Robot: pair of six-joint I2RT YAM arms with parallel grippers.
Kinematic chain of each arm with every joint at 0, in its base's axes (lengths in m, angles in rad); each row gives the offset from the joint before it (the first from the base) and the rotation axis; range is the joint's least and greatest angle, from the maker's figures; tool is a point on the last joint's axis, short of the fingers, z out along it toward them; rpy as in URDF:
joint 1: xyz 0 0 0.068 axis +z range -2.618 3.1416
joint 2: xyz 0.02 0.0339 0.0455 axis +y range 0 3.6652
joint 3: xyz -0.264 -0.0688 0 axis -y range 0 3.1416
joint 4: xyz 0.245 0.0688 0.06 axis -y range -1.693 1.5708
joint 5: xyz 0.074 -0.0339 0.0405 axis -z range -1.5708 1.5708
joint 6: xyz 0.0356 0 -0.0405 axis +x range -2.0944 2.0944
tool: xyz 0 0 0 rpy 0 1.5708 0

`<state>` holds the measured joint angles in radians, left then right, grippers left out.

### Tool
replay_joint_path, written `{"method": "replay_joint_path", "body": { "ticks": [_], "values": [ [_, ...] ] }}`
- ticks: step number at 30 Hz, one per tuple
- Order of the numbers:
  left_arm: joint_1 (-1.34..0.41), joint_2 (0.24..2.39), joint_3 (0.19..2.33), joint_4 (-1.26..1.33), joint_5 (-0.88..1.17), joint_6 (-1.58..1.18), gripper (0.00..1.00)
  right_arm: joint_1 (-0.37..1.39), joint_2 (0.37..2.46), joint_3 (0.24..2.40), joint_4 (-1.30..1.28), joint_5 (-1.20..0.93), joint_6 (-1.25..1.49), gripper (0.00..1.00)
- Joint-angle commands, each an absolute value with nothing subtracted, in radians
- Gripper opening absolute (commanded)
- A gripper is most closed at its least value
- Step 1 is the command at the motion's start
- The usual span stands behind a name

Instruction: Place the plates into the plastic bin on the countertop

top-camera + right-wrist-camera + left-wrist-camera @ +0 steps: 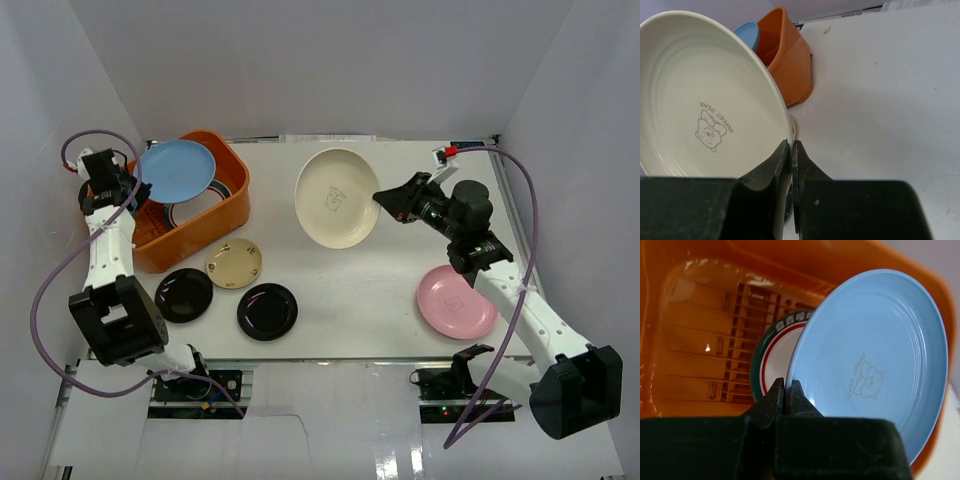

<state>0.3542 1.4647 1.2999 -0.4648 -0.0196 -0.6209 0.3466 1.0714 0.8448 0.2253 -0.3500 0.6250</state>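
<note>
Top view looks down on the whole tabletop [340, 290]; both wrist views look forward, very near. All 3 share the orange bin [205, 235].

Bin [232, 212] left: lower plate [774, 349] inside, upper plate [176, 170] above; three plates [234, 263] before it; centre plate [335, 197]; right plate [456, 301].

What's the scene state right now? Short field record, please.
left jaws: shut on light blue plate rim, plate tilted over plastic bin
right jaws: shut on cream plate rim, plate outside the bin
in bin: green-rimmed plate
on countertop: pink plate, tan plate, left black plate, right black plate
</note>
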Motion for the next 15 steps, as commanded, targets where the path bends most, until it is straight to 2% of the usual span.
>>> {"method": "replay_joint_path", "body": {
  "ticks": [1, 6, 8, 11, 12, 15],
  "values": [
    [0.350, 1.482, 1.293, -0.492, 0.043, -0.588, 0.00, 0.417, 1.116, 0.937, 0.221, -0.288, 0.549, 0.08],
    [0.350, 1.546, 1.278, -0.482, 0.017, -0.554, 0.01, 0.512, 1.152, 0.936, 0.225, -0.249, 0.526, 0.08],
    [0.350, 1.565, 1.273, -0.476, 0.015, -0.549, 0.07, 0.535, 1.152, 0.927, 0.222, -0.224, 0.522, 0.08],
    [0.350, 1.574, 1.275, -0.476, -0.028, -0.549, 0.34, 0.566, 1.155, 0.923, 0.213, -0.204, 0.509, 0.08],
    [0.350, 1.568, 1.269, -0.471, -0.028, -0.561, 0.52, 0.574, 1.158, 0.922, 0.204, -0.203, 0.505, 0.08],
    [0.350, 1.519, 1.244, -0.437, -0.003, -0.577, 0.72, 0.589, 1.161, 0.922, 0.184, -0.193, 0.494, 0.08]
  ]
}}
